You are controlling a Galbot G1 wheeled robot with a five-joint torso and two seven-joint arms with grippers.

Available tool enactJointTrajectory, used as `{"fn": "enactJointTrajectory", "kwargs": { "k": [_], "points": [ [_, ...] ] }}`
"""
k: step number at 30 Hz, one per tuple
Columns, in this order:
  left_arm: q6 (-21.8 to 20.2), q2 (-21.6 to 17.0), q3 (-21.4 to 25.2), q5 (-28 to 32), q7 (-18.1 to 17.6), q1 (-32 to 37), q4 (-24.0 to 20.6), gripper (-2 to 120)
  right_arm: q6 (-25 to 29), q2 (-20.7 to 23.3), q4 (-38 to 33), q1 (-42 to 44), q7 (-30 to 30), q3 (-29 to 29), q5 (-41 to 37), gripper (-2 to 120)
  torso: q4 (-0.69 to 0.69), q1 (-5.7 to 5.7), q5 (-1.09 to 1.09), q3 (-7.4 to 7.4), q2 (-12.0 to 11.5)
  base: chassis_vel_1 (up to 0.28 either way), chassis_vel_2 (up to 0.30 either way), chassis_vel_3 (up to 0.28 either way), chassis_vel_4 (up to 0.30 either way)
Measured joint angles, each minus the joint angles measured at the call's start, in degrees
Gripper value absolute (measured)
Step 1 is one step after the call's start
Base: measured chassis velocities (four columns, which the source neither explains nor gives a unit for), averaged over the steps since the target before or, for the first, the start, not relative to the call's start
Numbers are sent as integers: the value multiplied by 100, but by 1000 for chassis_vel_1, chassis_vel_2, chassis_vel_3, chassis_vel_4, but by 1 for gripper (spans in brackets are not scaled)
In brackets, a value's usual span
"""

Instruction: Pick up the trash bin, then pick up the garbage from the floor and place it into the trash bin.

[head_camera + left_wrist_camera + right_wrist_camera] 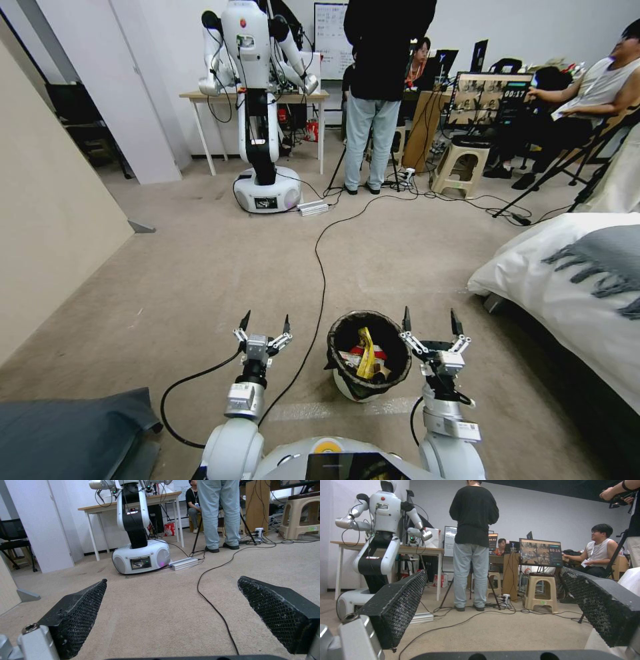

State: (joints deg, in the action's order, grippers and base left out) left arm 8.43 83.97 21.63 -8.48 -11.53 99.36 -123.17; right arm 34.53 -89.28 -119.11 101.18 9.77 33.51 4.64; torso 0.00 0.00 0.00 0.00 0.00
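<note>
Standing low in the frame's centre, the trash bin [369, 357] sits just left of the spread, empty right gripper [430, 329]; the left gripper [263, 330], likewise spread, lies farther off.

Robotics lab: second robot [257, 100], monitor [490, 99] (cables everywhere).

The trash bin [369, 358] stands on the carpet, holding yellow and red garbage [366, 355]. The right gripper [429, 322], fingers spread, is just beside it; the left gripper [266, 325], also spread, is farther off on its other side.
</note>
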Motion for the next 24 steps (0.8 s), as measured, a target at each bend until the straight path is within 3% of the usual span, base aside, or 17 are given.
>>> {"fn": "enactJointTrajectory", "kwargs": {
  "k": [24],
  "points": [
    [75,10,87,-116,-78,-17,34,100,26,-13,11,5,-44,2,-7,100,0,0,0,0,0,0,0,0,0]
  ]
}}
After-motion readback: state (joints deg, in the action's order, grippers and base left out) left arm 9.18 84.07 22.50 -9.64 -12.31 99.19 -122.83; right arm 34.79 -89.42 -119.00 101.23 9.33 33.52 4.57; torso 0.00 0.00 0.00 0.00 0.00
